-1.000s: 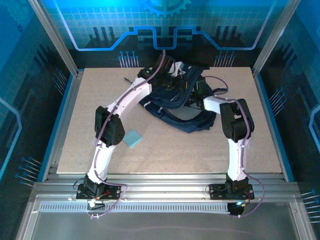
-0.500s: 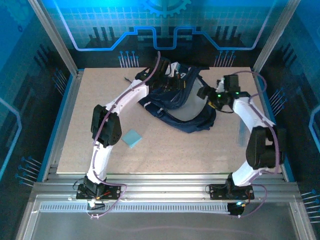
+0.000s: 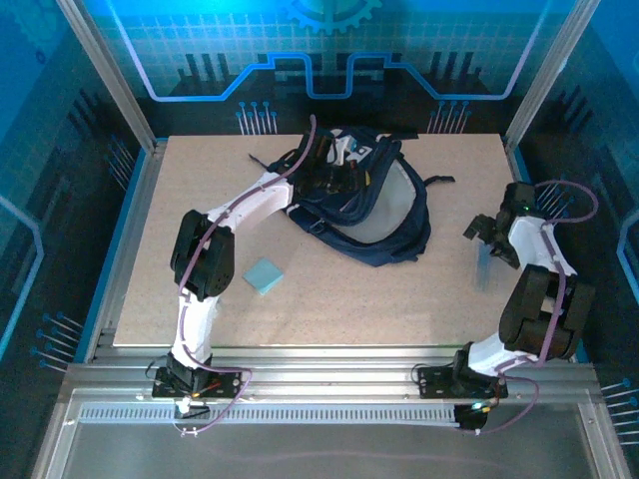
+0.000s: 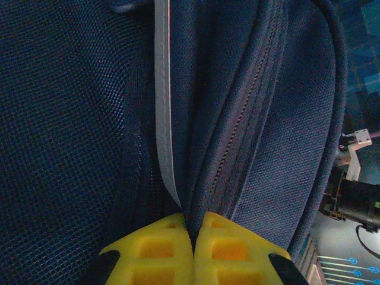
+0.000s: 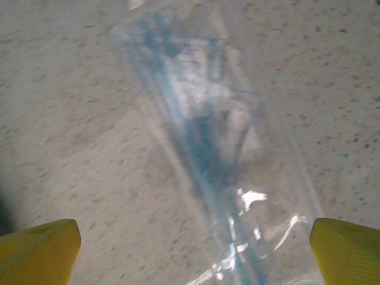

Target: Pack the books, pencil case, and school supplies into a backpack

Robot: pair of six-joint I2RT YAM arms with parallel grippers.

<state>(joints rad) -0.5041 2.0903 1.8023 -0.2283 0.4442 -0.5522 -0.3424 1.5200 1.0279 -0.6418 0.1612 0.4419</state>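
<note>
Backpack (image 3: pixel 394 242) navy, grey-striped, mesh-textured; left hand (image 4: pixel 193 230) pinches its fabric.

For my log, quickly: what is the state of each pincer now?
Left pincer: closed on the backpack fabric.
Right pincer: open, above a clear plastic item on the table.

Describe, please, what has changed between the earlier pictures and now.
The right gripper left the backpack, swung out to the right side of the table and opened; it now hovers over a clear plastic item. The left gripper stays shut on the backpack's fabric, and the light-blue pad has not moved.
</note>
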